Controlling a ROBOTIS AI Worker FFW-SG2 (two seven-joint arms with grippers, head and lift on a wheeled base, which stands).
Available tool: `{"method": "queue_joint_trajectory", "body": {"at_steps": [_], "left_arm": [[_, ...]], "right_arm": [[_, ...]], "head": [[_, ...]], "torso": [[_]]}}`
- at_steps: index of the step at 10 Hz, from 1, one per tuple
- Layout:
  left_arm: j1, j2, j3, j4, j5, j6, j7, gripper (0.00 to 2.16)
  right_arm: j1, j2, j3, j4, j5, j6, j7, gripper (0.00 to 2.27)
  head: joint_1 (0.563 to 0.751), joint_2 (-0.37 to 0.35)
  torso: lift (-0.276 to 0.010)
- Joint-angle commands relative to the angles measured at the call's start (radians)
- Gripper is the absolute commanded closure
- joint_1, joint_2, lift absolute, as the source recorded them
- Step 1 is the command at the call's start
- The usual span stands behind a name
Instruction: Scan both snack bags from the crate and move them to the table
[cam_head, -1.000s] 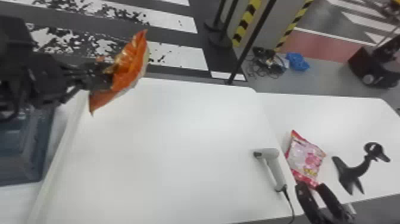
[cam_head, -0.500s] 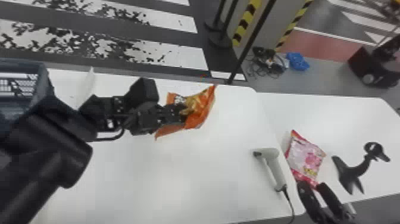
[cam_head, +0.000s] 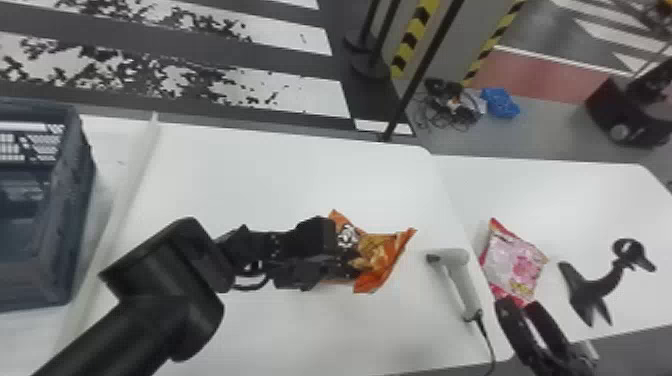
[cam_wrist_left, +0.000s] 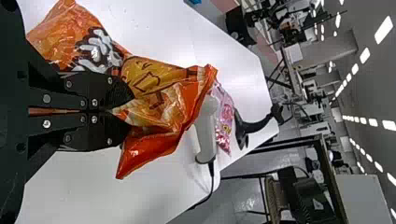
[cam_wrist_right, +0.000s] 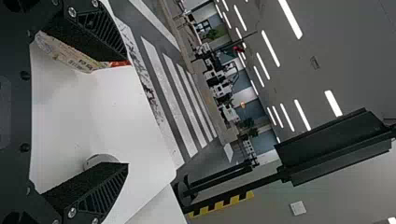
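Note:
In the head view my left gripper (cam_head: 347, 265) holds the orange snack bag (cam_head: 382, 252) above the white table, left of the white scanner (cam_head: 462, 282). The left wrist view has the left gripper (cam_wrist_left: 123, 112) shut on the middle of the orange bag (cam_wrist_left: 163, 100), which bulges out on both sides of the fingers. The pink snack bag (cam_head: 515, 265) lies on the table right of the scanner. Low on the right, my right gripper (cam_head: 519, 306) is parked at the pink bag's near edge; in the right wrist view that gripper (cam_wrist_right: 127, 113) stands open.
A blue-grey crate (cam_head: 80, 210) stands at the far left, behind a raised white strip (cam_head: 132, 200). To the right of the pink bag is a black stand (cam_head: 592, 290). The scanner's cable (cam_head: 485, 335) runs over the near table edge.
The left arm has carried the orange bag from near the crate rightward and nearer across the table, toward the scanner. Right gripper, scanner and pink bag have kept their places.

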Motion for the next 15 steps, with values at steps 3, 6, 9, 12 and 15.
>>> {"method": "queue_joint_trajectory", "body": {"at_steps": [3, 6, 9, 12, 15], "left_arm": [[0.025, -0.003, -0.026, 0.015, 0.051, 0.042, 0.064, 0.63], [0.037, -0.003, -0.016, -0.126, 0.097, 0.333, 0.061, 0.07], [0.12, 0.036, 0.093, -0.323, 0.181, 0.447, 0.047, 0.07], [0.304, 0.084, 0.343, -0.582, 0.264, 0.487, 0.056, 0.07], [0.508, 0.082, 0.563, -0.818, 0.267, 0.474, 0.104, 0.07]], "right_arm": [[-0.016, 0.001, -0.005, 0.0, 0.002, 0.029, 0.002, 0.13], [-0.009, 0.001, -0.018, -0.002, -0.008, 0.038, 0.011, 0.13], [-0.019, 0.001, -0.018, -0.015, -0.006, 0.047, 0.01, 0.13], [-0.089, 0.001, -0.033, -0.011, 0.063, 0.087, -0.004, 0.13], [-0.169, 0.001, 0.005, 0.078, 0.106, 0.127, -0.001, 0.13]], "head": [[0.695, -0.35], [0.695, -0.35], [0.695, -0.35], [0.695, -0.35], [0.695, -0.35]], "torso": [[-0.087], [-0.087], [-0.087], [-0.087], [-0.087]]}}
